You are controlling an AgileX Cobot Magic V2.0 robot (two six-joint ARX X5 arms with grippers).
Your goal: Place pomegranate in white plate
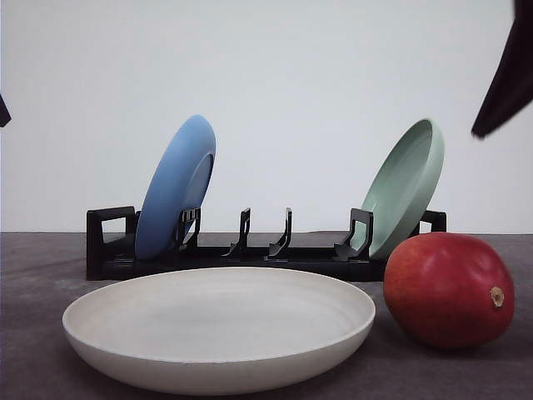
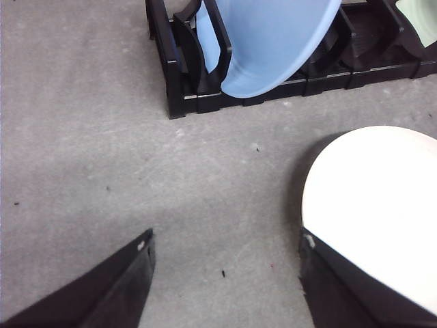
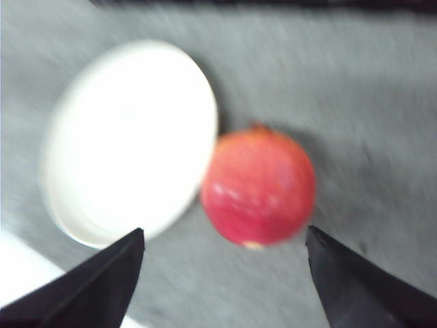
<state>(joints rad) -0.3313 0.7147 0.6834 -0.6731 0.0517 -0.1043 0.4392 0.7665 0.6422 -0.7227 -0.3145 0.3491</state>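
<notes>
Pomegranate (image 1: 448, 289) first: we see one, lying on the grey table (image 1: 33, 275) at the front right, just beside the white plate (image 1: 218, 327) on its right. In the front view its long axis runs roughly left to right, and the small tan stem nub faces right and a little toward the camera. In the right wrist view the fruit sits so close to the plate's rim that we cannot tell whether the two touch; that picture is blurred.

We count one white plate, lying flat with nothing in it, in front of the rack (image 1: 250, 246). The single black rack stands behind it, running left to right. We count two plates in it, each on edge and tilted: a blue plate (image 1: 176, 187) near the left end and a green plate (image 1: 405, 185) near the right end. The slots between them hold nothing.

Our right gripper (image 3: 225, 256) hangs above the pomegranate, its two dark fingers (image 3: 95, 287) spread wide apart with the fruit seen between them, nothing clamped. A dark part of that arm shows at the upper right of the front view. Our left gripper (image 2: 225, 256) is over the bare table left of the white plate, near the blue plate's end of the rack, its fingers (image 2: 116, 287) likewise wide apart and holding nothing.
</notes>
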